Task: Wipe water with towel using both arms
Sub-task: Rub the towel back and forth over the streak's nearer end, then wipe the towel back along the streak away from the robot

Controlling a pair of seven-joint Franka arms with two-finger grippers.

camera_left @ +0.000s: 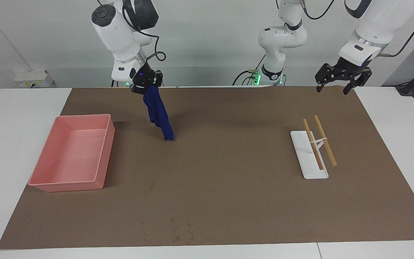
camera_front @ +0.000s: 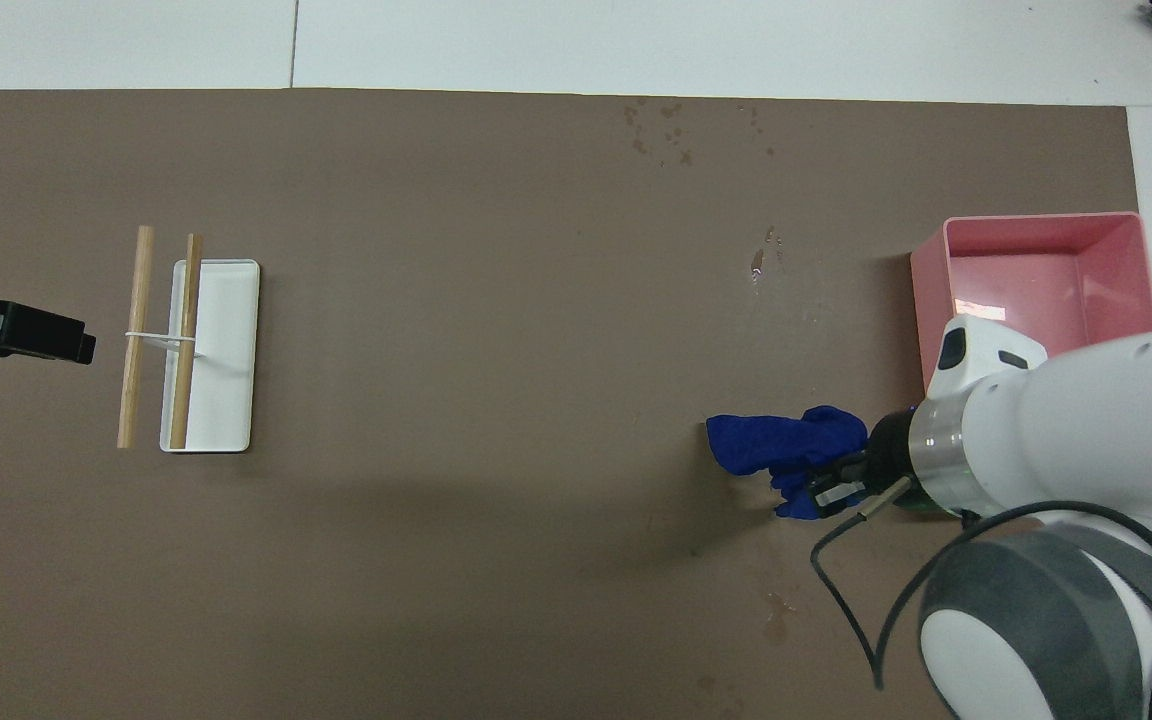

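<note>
1. Blue and soft, the towel (camera_left: 158,115) hangs from the right gripper (camera_left: 146,83), which is pinched tight on its top end. The low tip of the towel seems to touch the brown mat (camera_left: 228,151), beside the pink tray (camera_left: 71,181) and a bit nearer to the robots.
2. The towel hangs long and loose because it is held by only 1 end. That leaves a free part to drag over wet spots.
3. Water drops (camera_front: 661,125) sit on the mat far from the robots, with more drops (camera_front: 764,260) between them and the towel. I think the towel must go there next, so no wiping looks done yet.
4. The left gripper (camera_left: 339,83) waits up in the air with its fingers spread wide and nothing in them. It is over the mat edge at its own end, near the white dish (camera_left: 306,158) with 2 sticks (camera_left: 320,142).
</note>
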